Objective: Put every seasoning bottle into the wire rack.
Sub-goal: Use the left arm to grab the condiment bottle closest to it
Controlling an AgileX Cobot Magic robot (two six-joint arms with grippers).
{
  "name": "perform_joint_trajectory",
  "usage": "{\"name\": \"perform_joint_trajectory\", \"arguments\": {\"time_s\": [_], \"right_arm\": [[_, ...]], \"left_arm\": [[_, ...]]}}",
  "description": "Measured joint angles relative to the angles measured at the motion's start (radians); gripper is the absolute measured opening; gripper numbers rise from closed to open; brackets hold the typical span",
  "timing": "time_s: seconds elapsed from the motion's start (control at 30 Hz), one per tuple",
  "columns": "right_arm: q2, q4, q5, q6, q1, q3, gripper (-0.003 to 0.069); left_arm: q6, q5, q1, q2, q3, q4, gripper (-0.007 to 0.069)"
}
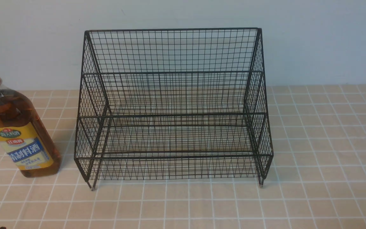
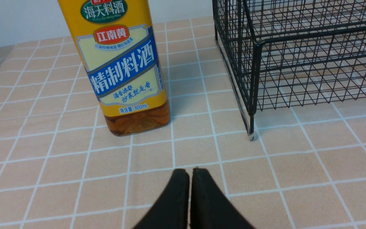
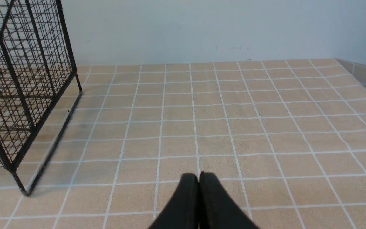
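A seasoning bottle (image 1: 16, 127) of amber liquid, with a gold cap and a yellow and blue label, stands upright on the tiled table at the far left. It also fills the left wrist view (image 2: 119, 63), a short way ahead of my left gripper (image 2: 190, 170), which is shut and holds nothing. The black wire rack (image 1: 173, 108) stands in the middle, to the right of the bottle, its tiers bare; its corner (image 2: 297, 54) and its side (image 3: 17, 92) show in the wrist views. My right gripper (image 3: 199, 174) is shut and empty, over bare tiles beside the rack.
A pale wall (image 1: 322, 41) runs close behind the rack. The tan tiled table (image 1: 329, 133) extends to the right of the rack, where its far right edge (image 3: 364, 73) turns up.
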Motion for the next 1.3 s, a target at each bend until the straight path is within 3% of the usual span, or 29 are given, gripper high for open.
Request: {"name": "perform_joint_trajectory", "arguments": {"time_s": [1.0,1.13,1.3], "right_arm": [[0.0,0.0,0.0,0.0,0.0,0.0,-0.0015],[0.0,0.0,0.0,0.0,0.0,0.0,-0.0015],[0.0,0.0,0.0,0.0,0.0,0.0,-0.0015]], "left_arm": [[-0.002,-0.008,0.0,0.0,0.0,0.026,-0.0007],[-0.058,-0.098,0.0,0.0,0.002,-0.029,-0.0007],[-0.147,-0.3,0.0,0.0,0.002,-0.196,-0.0007]]}}
